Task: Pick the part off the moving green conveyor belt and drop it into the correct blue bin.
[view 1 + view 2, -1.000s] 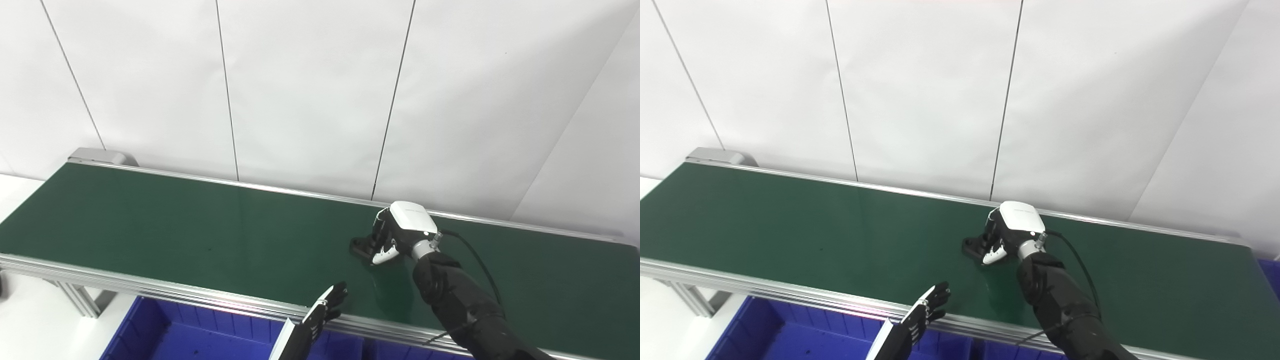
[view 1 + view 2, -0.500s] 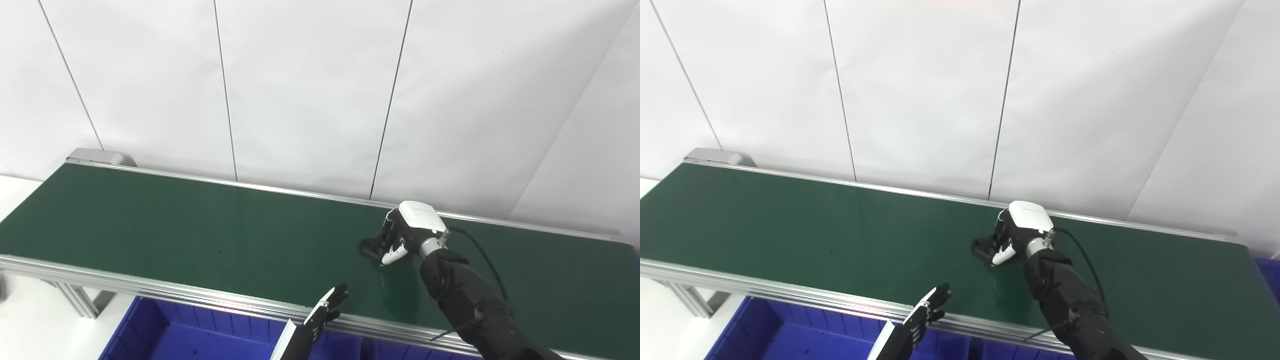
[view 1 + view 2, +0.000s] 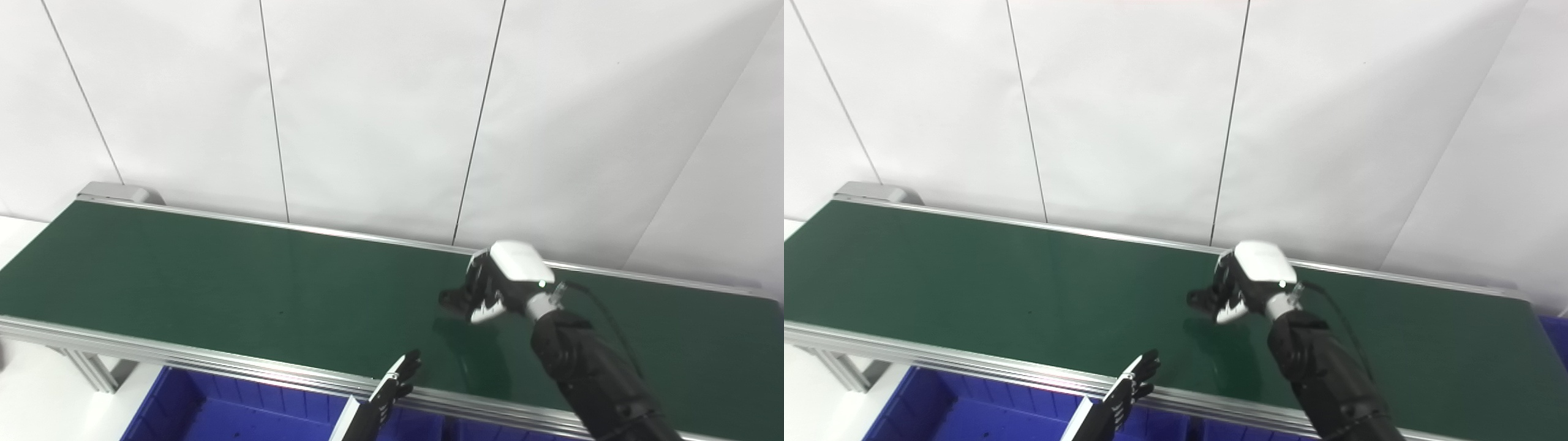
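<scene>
Here the right hand (image 3: 497,288), its white back uppermost, is clenched around a small dark part (image 3: 452,299), which protrudes from the fingers toward the picture's left. A shadow on the green conveyor belt (image 3: 214,269) beneath the part suggests that it hangs just clear of the belt surface, though whether any edge touches the belt cannot be told. The left hand (image 3: 397,380) is released, fingers apart and grasping nothing, poised over the near aluminium rail (image 3: 184,355) of the conveyor. The blue bin (image 3: 202,413) lies below that rail at the lower left of the view; a dark gap to the right of the left hand appears to separate its compartments, and another strip of blue shows at the far right edge of the right eye view. The step in hand is judged to be the lift and carry toward the bins. To do it well, the clench should be kept firm, since only part of the object sits within the fingers and it could pivot or slip; the lift should clear the near rail fully before the arm swings toward the robot; and release should come only once the part is directly over the chosen compartment. Which compartment is correct cannot be determined from these views.
</scene>
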Tool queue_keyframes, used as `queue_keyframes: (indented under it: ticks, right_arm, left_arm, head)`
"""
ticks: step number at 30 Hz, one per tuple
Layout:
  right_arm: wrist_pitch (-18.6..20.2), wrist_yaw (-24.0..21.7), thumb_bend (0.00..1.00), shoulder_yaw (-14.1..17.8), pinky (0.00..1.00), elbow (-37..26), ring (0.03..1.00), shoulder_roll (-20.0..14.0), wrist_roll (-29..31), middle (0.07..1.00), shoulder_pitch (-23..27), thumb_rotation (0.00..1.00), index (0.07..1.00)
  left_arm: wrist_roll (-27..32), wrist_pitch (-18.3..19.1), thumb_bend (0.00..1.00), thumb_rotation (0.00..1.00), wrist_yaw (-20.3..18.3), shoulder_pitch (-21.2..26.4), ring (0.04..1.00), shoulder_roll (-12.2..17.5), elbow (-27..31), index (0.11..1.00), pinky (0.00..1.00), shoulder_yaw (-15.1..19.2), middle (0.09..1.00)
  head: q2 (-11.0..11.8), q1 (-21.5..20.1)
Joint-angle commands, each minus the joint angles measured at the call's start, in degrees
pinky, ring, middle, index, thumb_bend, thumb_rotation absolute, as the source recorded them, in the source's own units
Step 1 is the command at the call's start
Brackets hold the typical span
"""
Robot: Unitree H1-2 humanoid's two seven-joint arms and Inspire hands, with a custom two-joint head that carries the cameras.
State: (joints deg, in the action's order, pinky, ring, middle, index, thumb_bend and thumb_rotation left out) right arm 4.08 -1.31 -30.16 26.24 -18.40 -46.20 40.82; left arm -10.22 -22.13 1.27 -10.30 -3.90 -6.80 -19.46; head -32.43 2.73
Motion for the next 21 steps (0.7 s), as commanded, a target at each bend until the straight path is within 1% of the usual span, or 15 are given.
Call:
queue_keyframes:
  ticks: [1, 4, 6, 9, 11, 13, 15, 16, 17, 18, 19, 20, 21]
  right_arm:
    - [0.59, -0.33, 0.52, 1.20, 0.27, -4.52, 0.381, -1.34, -1.08, 0.485, 0.26, 0.00, 0.520]
    - [0.74, -1.94, 0.52, 2.08, 0.31, -8.83, 0.383, -2.24, -1.38, 0.488, -1.05, 0.00, 0.503]
    - [0.19, -2.73, 0.52, 2.78, 0.33, -11.87, 0.390, -2.95, -1.55, 0.491, -2.15, 0.00, 0.503]
    - [-0.35, -4.70, 0.52, 3.99, 0.32, -17.14, 0.384, -4.38, -1.56, 0.477, -4.11, 0.00, 0.520]
    - [0.38, -6.52, 0.51, 4.71, 0.31, -20.01, 0.380, -4.82, -1.89, 0.468, -5.04, 0.00, 0.528]
    - [1.40, -8.93, 0.51, 5.51, 0.31, -23.55, 0.380, -5.38, -2.16, 0.466, -6.18, 0.00, 0.528]
    - [1.55, -10.82, 0.52, 6.44, 0.32, -26.81, 0.386, -6.17, -2.44, 0.473, -7.63, 0.00, 0.526]
    - [1.48, -11.78, 0.52, 7.05, 0.32, -28.79, 0.387, -6.79, -2.33, 0.474, -8.68, 0.00, 0.526]
    - [1.37, -12.48, 0.52, 7.54, 0.33, -30.06, 0.397, -7.13, -2.30, 0.487, -9.39, 0.00, 0.509]
    - [1.35, -13.36, 0.52, 8.25, 0.33, -32.12, 0.399, -7.72, -2.04, 0.488, -10.51, 0.00, 0.508]
    - [1.27, -14.07, 0.52, 8.85, 0.33, -33.53, 0.399, -8.04, -1.93, 0.488, -11.29, 0.00, 0.509]
    - [1.26, -15.01, 0.52, 9.71, 0.33, -35.45, 0.399, -8.53, -1.58, 0.486, -12.45, 0.00, 0.512]
    - [1.20, -15.76, 0.52, 10.39, 0.32, -36.75, 0.392, -8.79, -1.39, 0.477, -13.26, 0.00, 0.520]
  left_arm:
    - [0.79, -1.81, 0.93, 0.77, -0.59, -1.06, 0.950, -1.67, 1.85, 0.956, 0.91, -0.82, 0.940]
    - [1.59, -1.88, 0.93, 0.78, -1.04, -1.10, 0.949, -1.29, 1.96, 0.962, 0.91, -0.60, 0.938]
    - [1.74, -2.20, 0.92, 0.78, -1.23, -1.08, 0.948, -1.02, 1.93, 0.969, 0.90, -0.43, 0.941]
    - [1.65, -2.24, 0.93, 0.79, -1.43, -1.17, 0.946, -0.76, 2.13, 0.974, 0.88, -0.07, 0.943]
    - [1.78, -1.97, 0.93, 0.79, -1.71, -1.38, 0.947, -0.53, 2.81, 0.976, 0.88, 0.07, 0.945]
    - [2.31, -1.48, 0.92, 0.79, -2.17, -1.64, 0.950, -0.21, 3.83, 0.978, 0.89, 0.27, 0.947]
    - [2.76, -0.79, 0.92, 0.79, -2.58, -1.86, 0.955, -0.04, 4.68, 0.980, 0.91, 0.57, 0.948]
    - [3.00, -0.50, 0.92, 0.79, -2.78, -1.93, 0.955, 0.12, 5.18, 0.981, 0.91, 0.78, 0.948]
    - [3.16, -0.34, 0.91, 0.79, -2.94, -1.98, 0.956, 0.22, 5.49, 0.980, 0.91, 0.95, 0.948]
    - [3.42, -0.14, 0.91, 0.80, -3.20, -1.94, 0.955, 0.57, 6.03, 0.981, 0.91, 1.20, 0.948]
    - [3.60, 0.00, 0.91, 0.80, -3.41, -1.92, 0.954, 0.80, 6.41, 0.981, 0.91, 1.39, 0.948]
    - [3.86, 0.35, 0.91, 0.80, -3.67, -1.86, 0.953, 1.17, 7.08, 0.982, 0.90, 1.65, 0.949]
    - [4.03, 0.60, 0.91, 0.80, -3.89, -1.83, 0.952, 1.39, 7.55, 0.983, 0.90, 1.86, 0.948]
  head:
    - [-0.29, -0.56]
    - [-0.64, -1.25]
    - [-0.97, -1.76]
    - [-1.29, -2.38]
    - [-1.82, -3.29]
    - [-2.74, -5.19]
    - [-2.95, -5.65]
    - [-3.69, -7.08]
    - [-3.69, -7.08]
    - [-5.11, -8.78]
    - [-5.11, -8.78]
    - [-6.77, -10.38]
    - [-6.77, -10.38]
